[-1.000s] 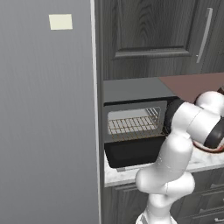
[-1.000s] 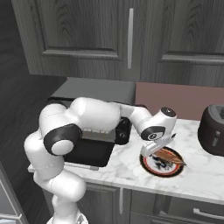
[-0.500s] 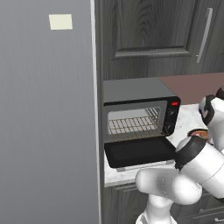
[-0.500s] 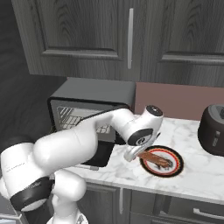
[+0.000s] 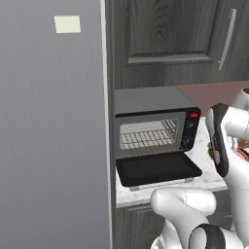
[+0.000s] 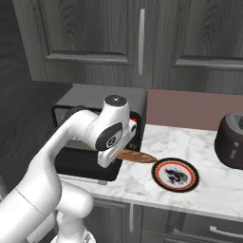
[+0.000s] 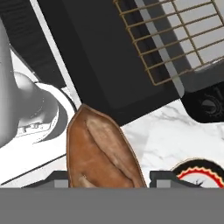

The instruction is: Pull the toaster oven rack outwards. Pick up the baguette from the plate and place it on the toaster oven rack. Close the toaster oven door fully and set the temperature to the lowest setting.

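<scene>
Gripper (image 6: 124,154) clamps my baguette (image 6: 136,156) by one end; swinging toward the rack (image 5: 148,138) at one o'clock, it could slip.

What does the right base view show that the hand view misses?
Right base only: the whole round orange-rimmed plate, bare, and a large dark rounded vessel. Hand view only: the pale wire oven rack above the open black glass door. Both: the orange-tan baguette in the hand, and the marble counter.
</scene>
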